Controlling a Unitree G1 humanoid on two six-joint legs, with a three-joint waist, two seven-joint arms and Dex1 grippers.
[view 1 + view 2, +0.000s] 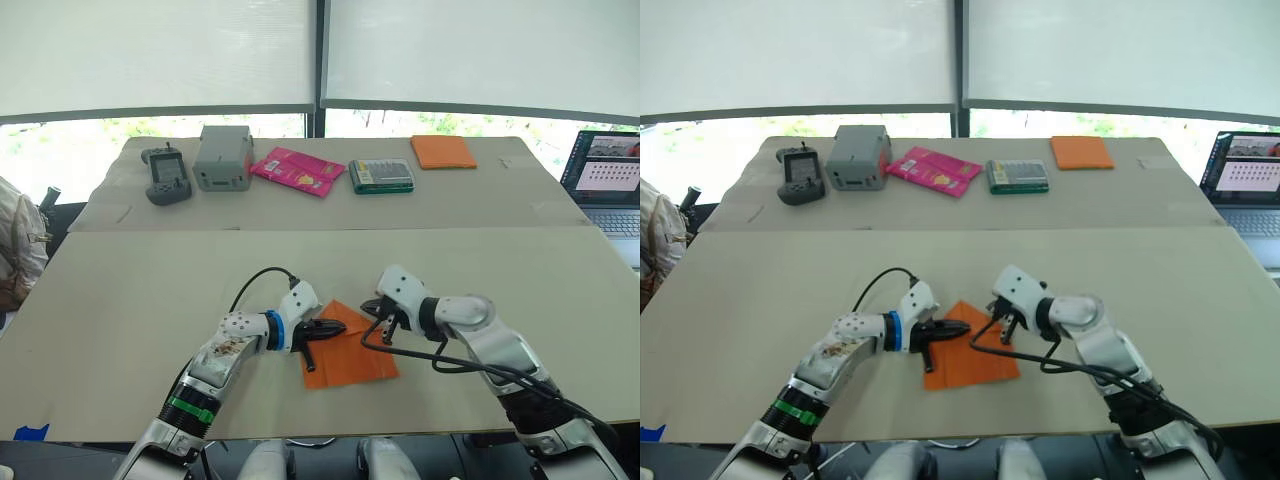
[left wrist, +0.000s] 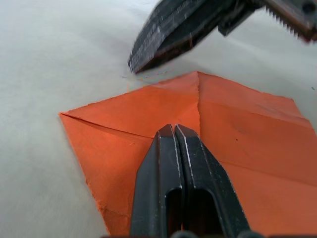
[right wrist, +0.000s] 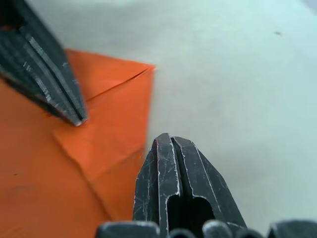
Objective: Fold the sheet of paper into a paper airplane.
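Left eye view: both pincers, left pincer (image 1: 322, 327) and right pincer (image 1: 380, 318), closed and empty, are at the sheet of paper (image 1: 350, 358).

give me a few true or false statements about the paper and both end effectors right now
1. The sheet of paper lies on the near table. True.
2. The left end effector is wide open. False: its fingers are shut, resting over the paper.
3. The right end effector is shut. True.
4. The paper is still a flat, unfolded square. False: corners are folded in, forming a point.
5. The pink packet lies on the paper. False: it is on the far table.
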